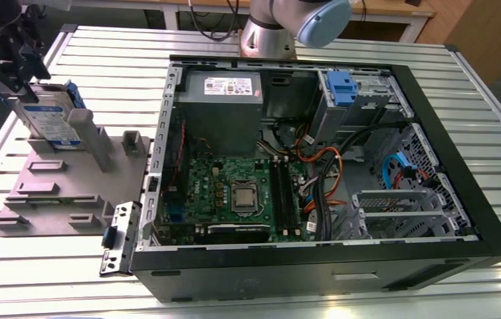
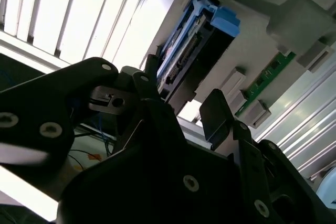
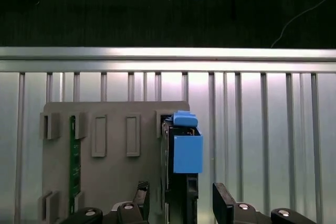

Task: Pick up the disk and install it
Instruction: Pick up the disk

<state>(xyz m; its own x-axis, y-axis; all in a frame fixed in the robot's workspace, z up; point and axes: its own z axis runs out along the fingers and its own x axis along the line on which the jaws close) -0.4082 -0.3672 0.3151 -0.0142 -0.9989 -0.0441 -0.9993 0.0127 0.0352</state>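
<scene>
In the exterior view, the disk (image 1: 51, 123) is seen standing on edge in a grey fixture (image 1: 82, 179), at five o'clock from the gripper (image 1: 22, 90). In the second wrist view, it is flanked by spread fingers (image 2: 215, 111). In the first wrist view, it is seen between them, untouched.

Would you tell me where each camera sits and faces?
Exterior view: above, facing the open black computer case on the slatted metal table; arm, gripper show.
First wrist view: on the wrist, facing the silver blue-railed disk in a grey holder; fingertips show.
Second wrist view: likewise, obliquely facing that disk; gripper body shows.
All share the disk.
</scene>
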